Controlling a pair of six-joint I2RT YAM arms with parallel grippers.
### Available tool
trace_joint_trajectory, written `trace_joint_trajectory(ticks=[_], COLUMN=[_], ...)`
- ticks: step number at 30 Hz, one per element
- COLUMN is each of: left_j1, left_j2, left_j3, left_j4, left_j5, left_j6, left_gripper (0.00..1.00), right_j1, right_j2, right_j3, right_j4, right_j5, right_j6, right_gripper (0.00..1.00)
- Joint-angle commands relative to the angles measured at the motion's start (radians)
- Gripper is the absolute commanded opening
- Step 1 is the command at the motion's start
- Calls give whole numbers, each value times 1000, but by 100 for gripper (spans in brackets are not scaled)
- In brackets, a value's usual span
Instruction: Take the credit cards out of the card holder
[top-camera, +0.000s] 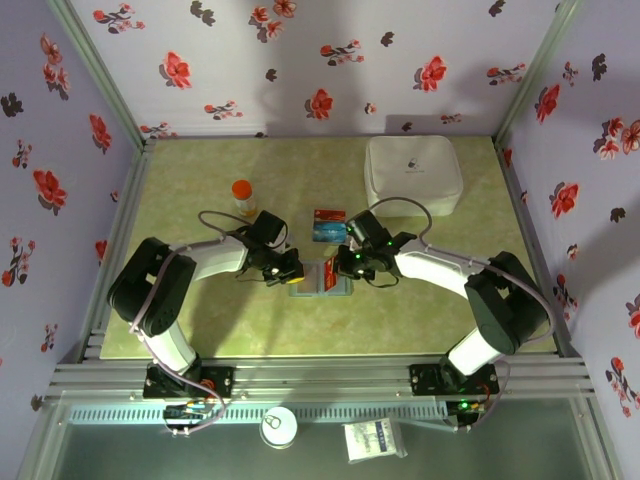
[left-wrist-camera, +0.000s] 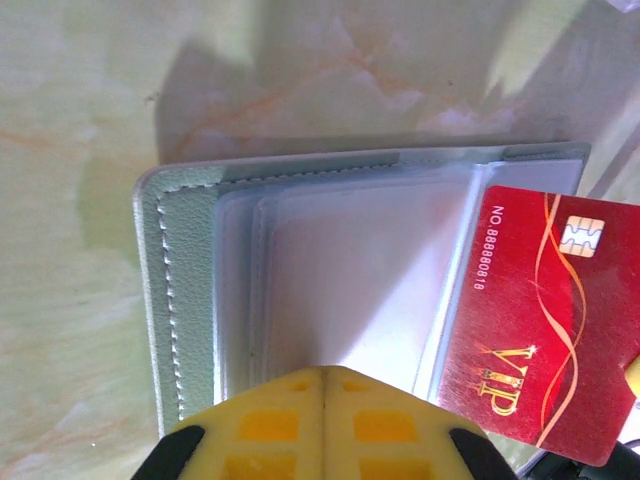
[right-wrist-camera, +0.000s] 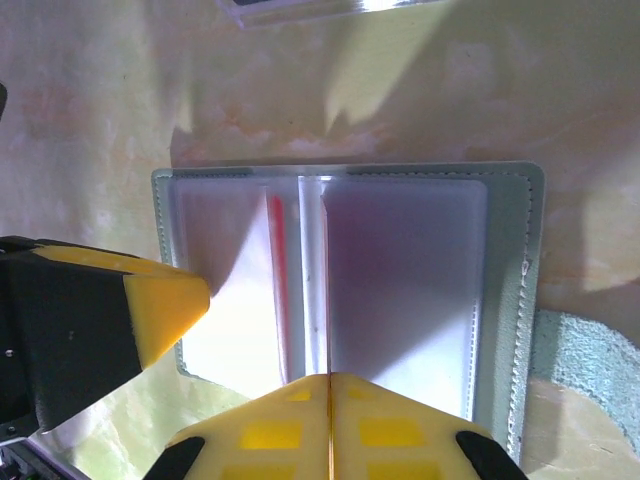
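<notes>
The left wrist view shows the red card (left-wrist-camera: 540, 330) face-on, tilted over the open holder (left-wrist-camera: 190, 300); the right wrist view catches its thin edge, pinched between the closed right fingers (right-wrist-camera: 390, 425). The left fingers (left-wrist-camera: 270, 425) are closed, empty, tip on the holder's other panel. The blue card (top-camera: 328, 232) lies just beyond the holder.

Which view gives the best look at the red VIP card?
Left wrist: the red VIP card lies face-on, its number and chip legible. Top external shows a small red patch at the card holder; right wrist shows a thin red sliver.
</notes>
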Motion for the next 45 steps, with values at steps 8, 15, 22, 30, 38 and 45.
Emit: trace_joint_trajectory(ticks=[8,15,22,30,38,45], left_j1=[2,10,16,19,19,19], left_j2=[-92,-87,-93,-93,-81,-64], left_j3=[-1,-15,-27,-36,-41,-50], left_j4=[-56,-93,-91,-84,-84,-64], left_j5=[-52,-99,-107,-100,-111,-101], left_j6=[26,55,61,62,73,69], left_gripper=[0,0,0,0,0,0], right_j1=[12,18,26,36,56,74], right_j2=[7,12,35,74,94,116], right_j3=[33,46,73,113,146,169], right_j4=[2,4,-1,-74,-130,-135], right_j5=[17,14,7,47,88,92], right_j6=[19,22,21,1,-11,-3], right_gripper=[8,8,8,8,8,10])
